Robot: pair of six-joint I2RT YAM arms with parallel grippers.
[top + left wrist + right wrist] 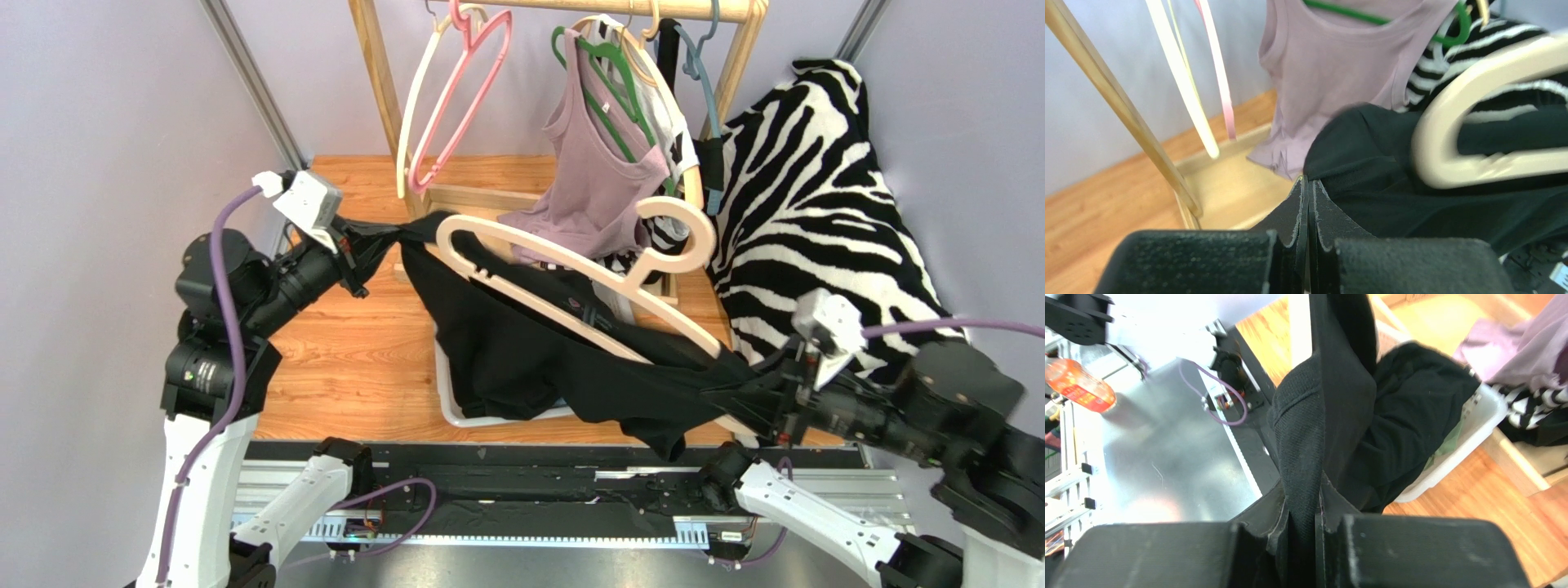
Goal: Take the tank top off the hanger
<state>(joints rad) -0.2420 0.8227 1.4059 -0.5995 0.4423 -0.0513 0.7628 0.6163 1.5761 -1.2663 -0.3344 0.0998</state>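
Both the left end effector (353, 249) and right end effector (770, 382) are pinching the black tank top (540, 355), stretched along the cream hanger (558, 255) over the bin (449, 398), so I'd slide it off endwise, keeping tension even.

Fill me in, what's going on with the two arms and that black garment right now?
Both arms are working on the black tank top. The left gripper has its fingers shut on one end, and the right gripper is shut on the other, so the fabric is stretched between them above the white bin. The cream hanger lies across the tank top, caught in the fabric, so the removal is not yet done.
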